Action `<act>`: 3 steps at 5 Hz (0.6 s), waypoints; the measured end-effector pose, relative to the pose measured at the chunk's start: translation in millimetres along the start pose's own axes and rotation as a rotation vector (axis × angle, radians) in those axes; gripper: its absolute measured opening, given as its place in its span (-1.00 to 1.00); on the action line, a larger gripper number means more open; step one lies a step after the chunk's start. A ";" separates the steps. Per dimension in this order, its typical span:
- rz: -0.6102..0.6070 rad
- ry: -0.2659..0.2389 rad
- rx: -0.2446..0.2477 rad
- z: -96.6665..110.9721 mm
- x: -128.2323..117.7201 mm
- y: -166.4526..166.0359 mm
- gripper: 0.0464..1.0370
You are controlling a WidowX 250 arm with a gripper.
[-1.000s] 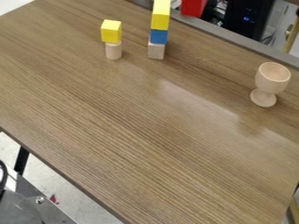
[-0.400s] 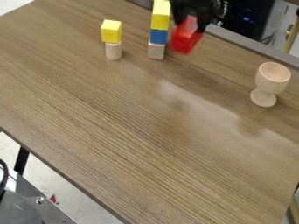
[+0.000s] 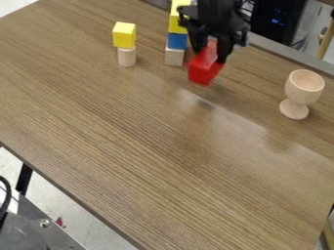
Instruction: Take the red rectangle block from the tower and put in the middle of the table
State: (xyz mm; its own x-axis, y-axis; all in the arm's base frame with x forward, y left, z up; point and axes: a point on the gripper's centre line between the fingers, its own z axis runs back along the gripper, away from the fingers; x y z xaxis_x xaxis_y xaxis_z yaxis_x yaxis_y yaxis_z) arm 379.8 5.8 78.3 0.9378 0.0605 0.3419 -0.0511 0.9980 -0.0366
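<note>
My gripper (image 3: 212,51) hangs down from the top edge, right of the tall tower, shut on the red block (image 3: 204,69). The red block is held tilted above the table (image 3: 163,156), its lower end pointing down and left. Just left of it stands the tower, with a natural wood block (image 3: 174,56) at the bottom, a blue block (image 3: 177,41) on that and a yellow block (image 3: 175,22) on top, partly hidden by the gripper.
A short stack stands left of the tower: a yellow cube (image 3: 124,35) on a wooden cylinder (image 3: 126,56). Near the right edge is a wooden goblet (image 3: 302,90). Dark equipment sits behind the table's far edge.
The gripper has come into view from the top. The red block has moved down toward the viewer with it, from beyond the far edge to over the table. Tower and goblet stand unchanged.
</note>
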 end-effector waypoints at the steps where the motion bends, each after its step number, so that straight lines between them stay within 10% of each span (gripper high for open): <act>1: 0.012 -0.003 0.022 -3.8 -4.8 -14.5 0.01; 3: 0.052 0.025 0.077 -19.9 -1.6 -32.1 0.01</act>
State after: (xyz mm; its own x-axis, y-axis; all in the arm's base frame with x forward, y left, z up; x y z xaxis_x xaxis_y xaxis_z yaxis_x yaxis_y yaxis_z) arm 386.8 -26.7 60.3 0.9415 0.1133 0.3175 -0.1257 0.9919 0.0187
